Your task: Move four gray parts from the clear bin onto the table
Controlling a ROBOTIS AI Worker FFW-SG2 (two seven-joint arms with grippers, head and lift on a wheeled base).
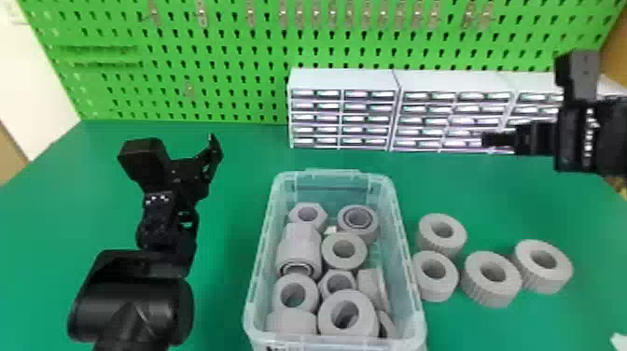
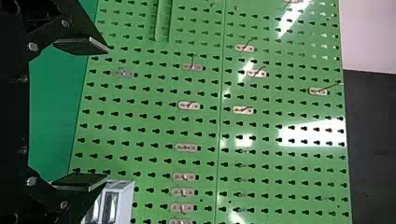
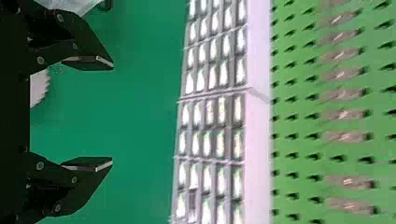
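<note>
"Left gripper, a black two-fingered one (image 1: 213, 150), where was it in the head view?"

"Above the green tabletop (image 1: 242, 149), on the left of the clear plastic bin (image 1: 333, 173). And the black right gripper (image 1: 498, 140) was at the far right, in front of the white drawer cabinets (image 1: 343, 79)."

"Where were the gray parts?"

"Four thick gray rings with ribbed sides (image 1: 490, 295) lay flat on the table, just right of the bin. More gray rings and hexagonal pieces (image 1: 329, 253) were heaped inside it."

"What did the left wrist view show?"

"Its flat fingers (image 2: 84, 45) were spread wide, with the green pegboard (image 2: 149, 112) beyond."

"And the right wrist view?"

"Wide apart too, those fingers (image 3: 88, 61), with green tabletop between the tips. Part of a ribbed gray ring (image 3: 39, 88) peeked out near the gripper's base."
</note>
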